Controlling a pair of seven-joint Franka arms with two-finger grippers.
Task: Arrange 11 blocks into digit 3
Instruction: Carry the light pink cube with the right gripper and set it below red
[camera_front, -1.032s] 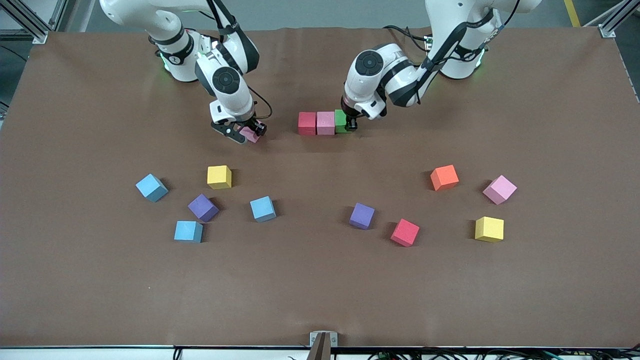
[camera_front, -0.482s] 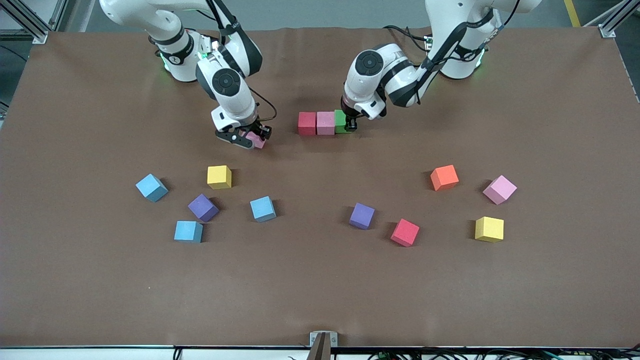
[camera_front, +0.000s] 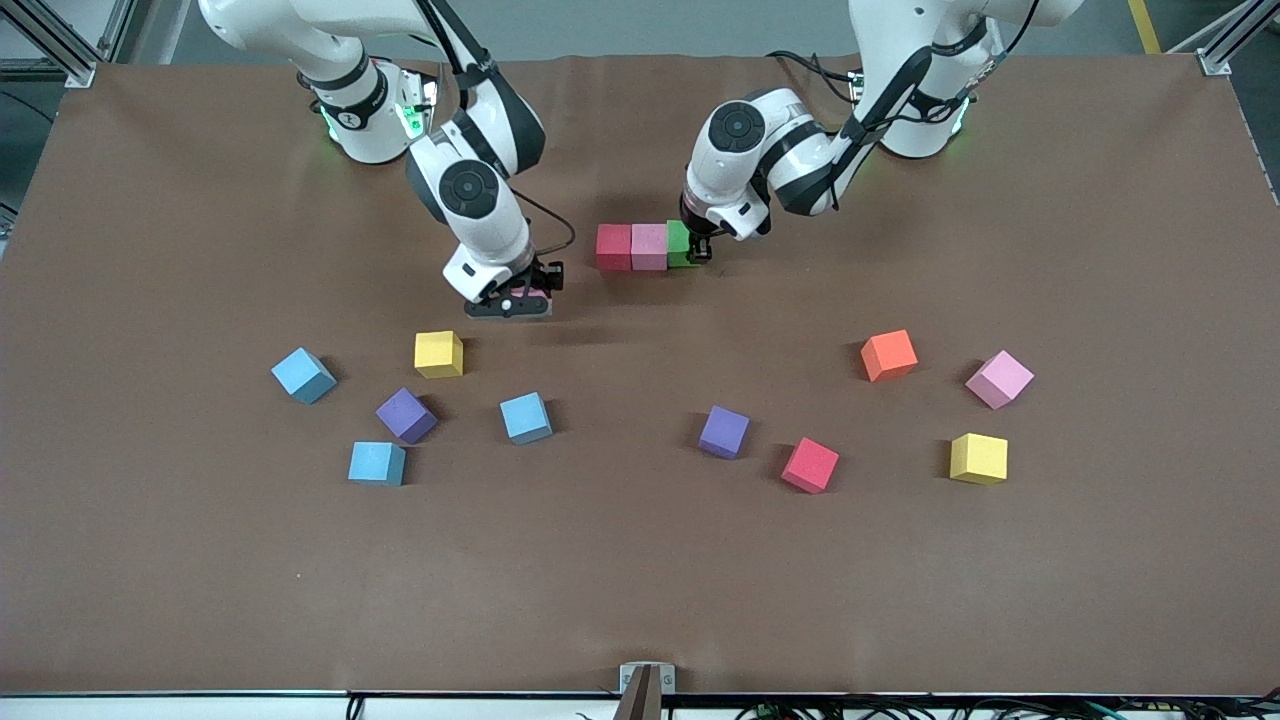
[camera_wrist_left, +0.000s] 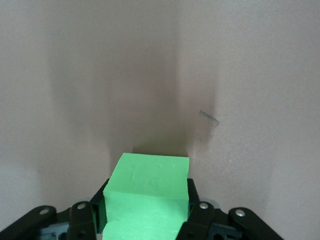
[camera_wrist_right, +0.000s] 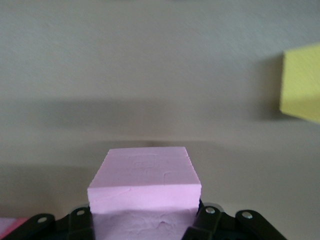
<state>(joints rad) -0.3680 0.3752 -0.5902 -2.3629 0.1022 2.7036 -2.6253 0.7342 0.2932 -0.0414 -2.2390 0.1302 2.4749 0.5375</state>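
Observation:
A red block (camera_front: 613, 247) and a pink block (camera_front: 650, 246) sit side by side near the middle of the table. A green block (camera_front: 679, 243) is pressed against the pink one at the left arm's end of this row. My left gripper (camera_front: 700, 246) is shut on it, and the left wrist view shows the green block (camera_wrist_left: 147, 192) filling the space between the fingers (camera_wrist_left: 199, 212). My right gripper (camera_front: 512, 301) hangs low over bare table between the row and a loose yellow block (camera_front: 438, 353). It is shut on a second pink block (camera_wrist_right: 145, 185).
Loose blocks lie nearer the camera: light blue (camera_front: 303, 375), purple (camera_front: 406, 415), light blue (camera_front: 525, 417) and light blue (camera_front: 377, 462) toward the right arm's end; purple (camera_front: 724, 431), red (camera_front: 810, 465), orange (camera_front: 889, 355), pink (camera_front: 999, 379) and yellow (camera_front: 978, 458) toward the left arm's end.
My right gripper has carried its pink block toward the camera and a little toward the row, turning as it went. The left gripper has stayed on the green block.

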